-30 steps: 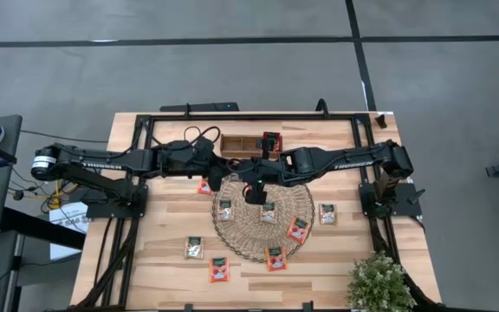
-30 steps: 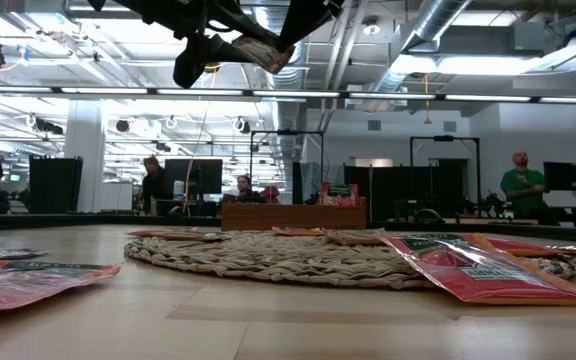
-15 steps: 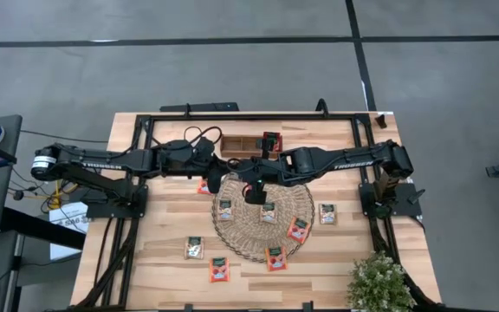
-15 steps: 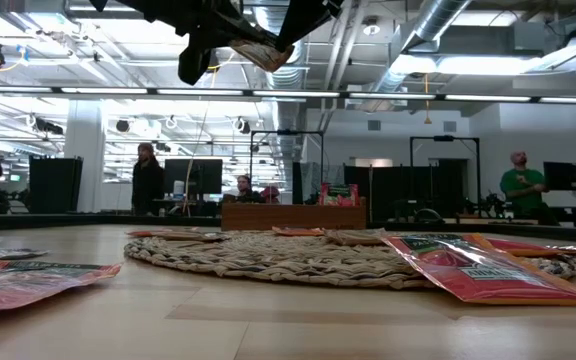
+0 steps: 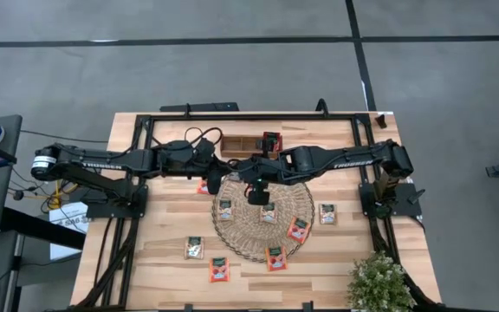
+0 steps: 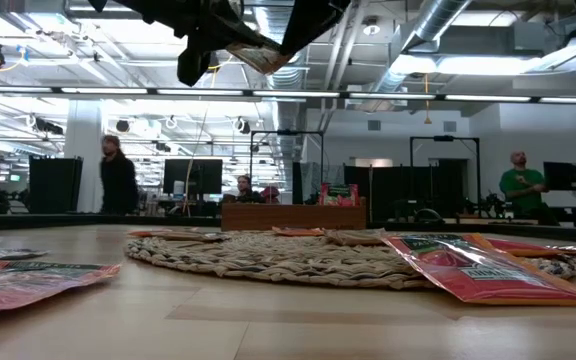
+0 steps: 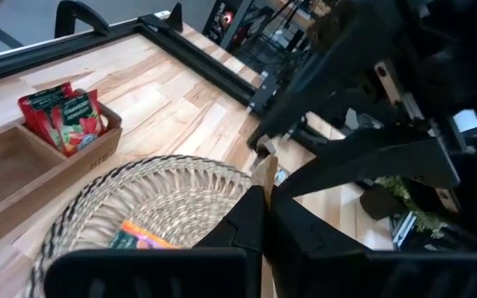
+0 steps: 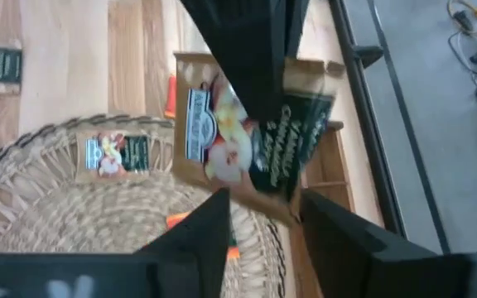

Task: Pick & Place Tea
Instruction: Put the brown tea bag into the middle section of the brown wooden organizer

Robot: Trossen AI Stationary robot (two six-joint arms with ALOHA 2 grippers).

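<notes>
A beige tea packet (image 8: 222, 141) with a dark green label hangs in the air over the far edge of the round woven mat (image 5: 262, 234). My left gripper (image 7: 265, 211) reaches in from the table's left and is shut on it. My right gripper (image 8: 263, 223) comes from the right, slanting down. It is open, one finger on each side of the packet's near edge; whether they touch it I cannot tell. Several red-orange tea packets (image 5: 268, 212) lie flat on the mat, and others (image 5: 219, 269) lie on the table. My left gripper pinches the beige packet's two flat faces between its two fingers, at the edge (image 7: 264, 172) that faces it. The fingers (image 8: 251, 58) come nearly level from the table's left. The packet stands edge-on in the hold, lifted clear above the mat.
A small wooden compartment tray (image 5: 236, 143) stands just beyond the mat, with red packets (image 7: 65, 116) upright in its right-hand compartment. A black frame (image 5: 249, 117) borders the table. A green plant (image 5: 378, 282) stands at the near right corner. People move about in the room behind.
Both arms have stayed where they were, with the beige packet aloft between them. In the low view my left gripper's fingers have drawn together on the packet, and after that my right gripper's fingers have parted.
</notes>
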